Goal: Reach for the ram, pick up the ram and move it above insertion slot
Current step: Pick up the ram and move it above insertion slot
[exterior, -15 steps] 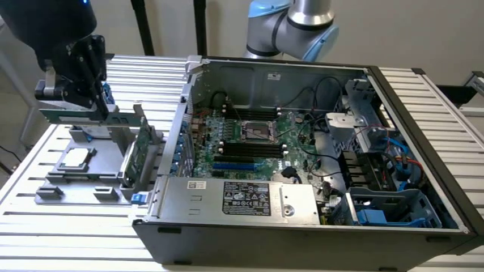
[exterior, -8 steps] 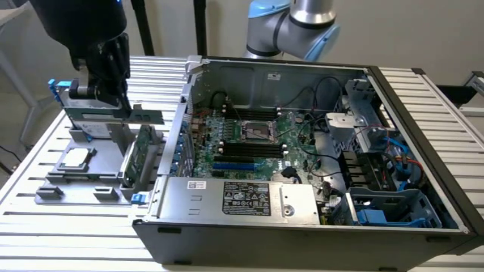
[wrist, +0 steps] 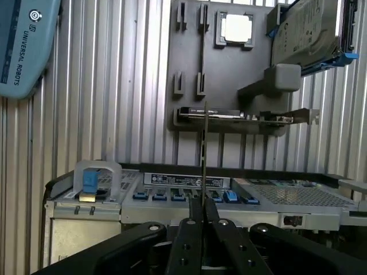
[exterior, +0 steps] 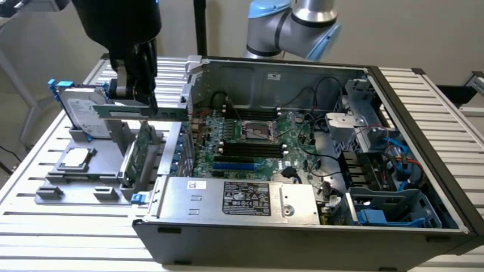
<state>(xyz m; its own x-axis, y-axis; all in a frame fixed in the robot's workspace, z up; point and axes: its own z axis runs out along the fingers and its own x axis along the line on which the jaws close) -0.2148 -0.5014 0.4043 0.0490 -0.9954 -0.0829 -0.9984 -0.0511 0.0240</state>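
The ram (exterior: 140, 111), a long thin green stick, hangs level in the air above the grey parts holder (exterior: 56, 170), at the exterior view's left of the open computer case. My black gripper (exterior: 135, 97) is shut on its upper edge from above. In the wrist view the ram (wrist: 205, 154) appears edge-on as a thin line rising from between my shut fingers (wrist: 195, 229). The black memory slots (exterior: 250, 149) lie on the motherboard inside the case, off to the exterior view's right of the ram.
A wider green expansion card (exterior: 140, 152) stands in the holder just below the ram. A hard drive (exterior: 81, 113) and a CPU chip (exterior: 78, 158) also sit on the holder. The case wall (exterior: 192, 79), cables and drive cage (exterior: 386, 164) surround the motherboard.
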